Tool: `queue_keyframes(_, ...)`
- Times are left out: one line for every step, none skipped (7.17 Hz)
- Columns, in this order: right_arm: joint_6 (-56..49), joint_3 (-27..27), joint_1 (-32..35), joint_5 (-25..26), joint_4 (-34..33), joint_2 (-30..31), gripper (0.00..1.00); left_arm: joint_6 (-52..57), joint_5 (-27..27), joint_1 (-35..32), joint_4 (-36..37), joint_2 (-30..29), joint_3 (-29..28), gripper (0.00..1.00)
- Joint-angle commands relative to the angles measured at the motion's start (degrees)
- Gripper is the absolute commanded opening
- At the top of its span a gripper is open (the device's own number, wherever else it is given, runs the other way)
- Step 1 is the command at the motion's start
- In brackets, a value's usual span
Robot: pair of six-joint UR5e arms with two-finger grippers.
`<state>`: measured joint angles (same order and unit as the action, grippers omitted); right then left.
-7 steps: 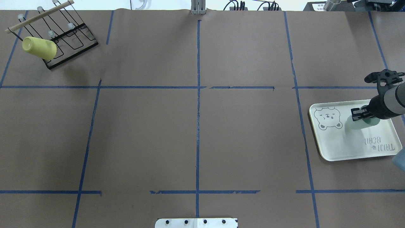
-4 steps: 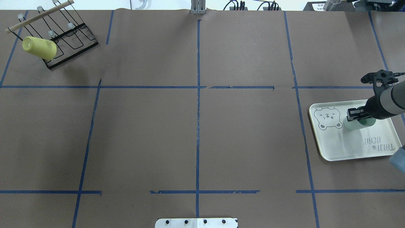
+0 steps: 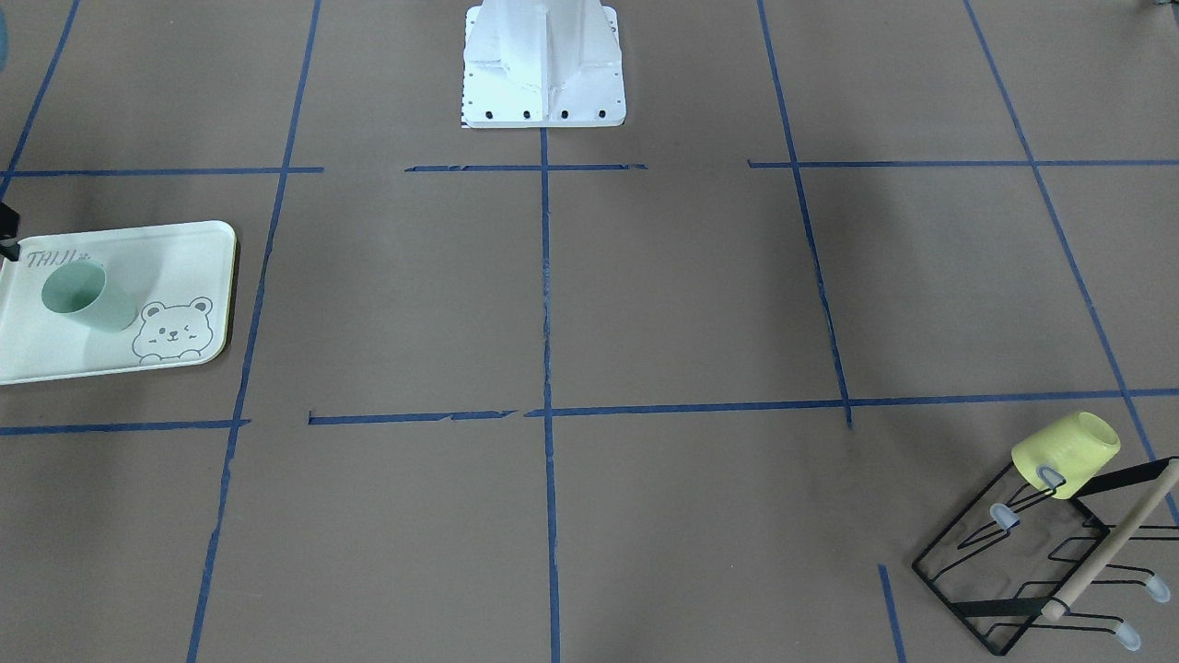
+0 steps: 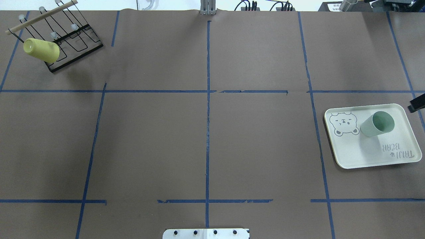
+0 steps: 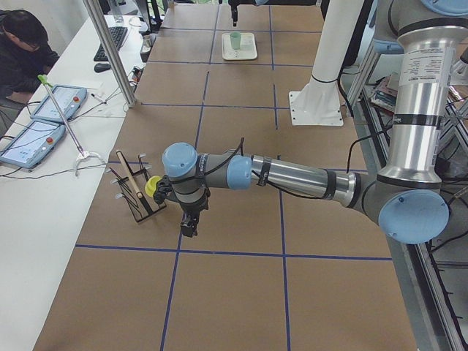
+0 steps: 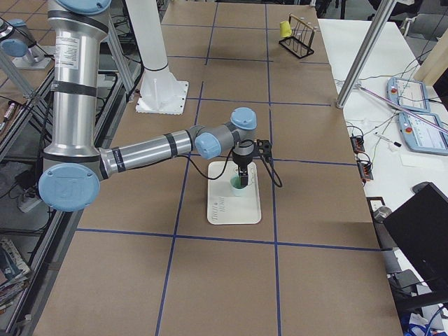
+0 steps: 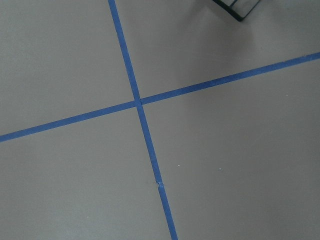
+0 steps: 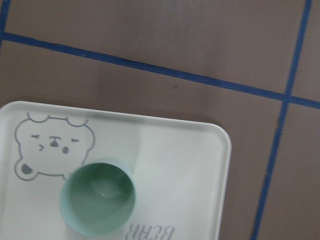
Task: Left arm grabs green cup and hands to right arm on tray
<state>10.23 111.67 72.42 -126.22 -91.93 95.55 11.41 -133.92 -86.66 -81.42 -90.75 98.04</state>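
Green cup (image 4: 377,124) upright on tray (image 4: 365,156)

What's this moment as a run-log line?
green cup: upright on tray | right gripper: above cup, apart | left gripper: near rack | yellow cup: on rack
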Motion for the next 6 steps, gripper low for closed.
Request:
queue_keyframes(-18.7,-1.3,10.3,-2.2,-9.8,0.9,1.00,-0.1,-0.2,-0.4,0.0,2.0,0.4,1.00)
queue_keyframes(-19.7,-1.8,11.0,-2.6,-9.7,3.1,1.00,-0.3,0.1,-1.7,0.2,5.4,0.0,1.00)
queue_keyframes(-19.7,-2.3,11.7,-3.6,-9.4,5.2,1.00,-0.2,0.1,-2.5,0.5,6.6,0.6,1.00)
queue_keyframes(-19.9,-2.9,12.9,-6.3,-9.3,6.6,1.00,-0.2,0.1,-5.3,0.6,8.3,0.6,1.00)
queue_keyframes(-19.8,-2.9,12.9,-6.7,-9.3,6.9,1.00,-0.1,0.3,-5.6,0.1,9.4,1.1,1.00)
queue_keyframes(-19.6,-3.1,12.9,-6.7,-9.3,6.8,1.00,-0.1,0.3,-5.6,0.1,9.4,1.2,1.00)
